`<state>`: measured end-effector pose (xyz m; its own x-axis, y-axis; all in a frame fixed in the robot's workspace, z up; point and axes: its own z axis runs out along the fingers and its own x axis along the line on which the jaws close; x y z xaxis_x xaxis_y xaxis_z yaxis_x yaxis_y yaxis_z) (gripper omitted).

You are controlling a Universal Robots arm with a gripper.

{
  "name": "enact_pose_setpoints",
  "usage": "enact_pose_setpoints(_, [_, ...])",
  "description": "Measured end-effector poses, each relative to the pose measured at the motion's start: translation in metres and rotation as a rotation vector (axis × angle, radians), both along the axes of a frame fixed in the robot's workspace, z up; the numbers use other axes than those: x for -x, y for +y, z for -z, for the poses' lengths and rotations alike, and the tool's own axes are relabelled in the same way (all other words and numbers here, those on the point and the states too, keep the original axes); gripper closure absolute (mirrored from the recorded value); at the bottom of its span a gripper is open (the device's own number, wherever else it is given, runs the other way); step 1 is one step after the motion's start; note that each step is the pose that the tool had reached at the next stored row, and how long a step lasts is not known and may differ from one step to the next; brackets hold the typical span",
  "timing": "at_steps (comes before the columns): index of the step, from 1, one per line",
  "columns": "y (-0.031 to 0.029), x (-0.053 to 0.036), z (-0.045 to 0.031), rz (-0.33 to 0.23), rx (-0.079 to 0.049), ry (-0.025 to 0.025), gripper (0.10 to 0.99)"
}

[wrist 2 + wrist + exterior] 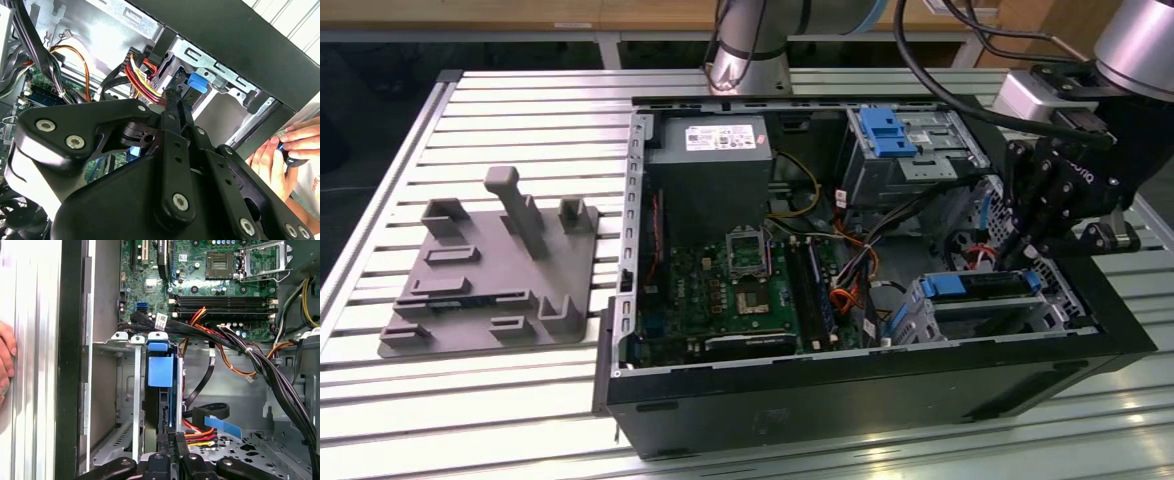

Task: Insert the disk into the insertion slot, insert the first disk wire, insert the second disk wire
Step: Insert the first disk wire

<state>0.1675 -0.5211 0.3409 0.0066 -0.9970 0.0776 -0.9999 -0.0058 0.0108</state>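
- The disk (981, 286) already sits in the insertion slot (1051, 312), at the lower right of the exterior view. Its blue carrier stands between the silver walls of the cage, so the first step looks finished to me.
- I judge that the wire work is now in hand: the gripper (1023, 250) hangs just above the disk, inside the computer case (854, 385).
- In both wrist views its fingers (165, 450) are drawn together with almost no gap. Whether a plug is pinched between them I cannot tell (the tips are dark against dark cables).
- A bundle of red and yellow wires (200, 434) ends just beside the fingertips, and a flat blue cable (225, 424) lies near them.
- This step, I think, calls for a plug held square to the socket at the disk's end. The room there is narrow, and loose cables could catch.
- The case also holds the motherboard (727, 300) at the centre, the power supply (714, 170) above it, and a taller cage (927, 165) with a blue latch (885, 132) at the upper right.
- A person's hands are beyond the outer edge of the case.
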Motion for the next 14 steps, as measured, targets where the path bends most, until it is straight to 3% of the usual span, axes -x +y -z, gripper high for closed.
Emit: enact_pose_setpoints(14, [-0.0017, 0.0001, 0.0043, -0.002, 0.000, 0.0000, 0.922])
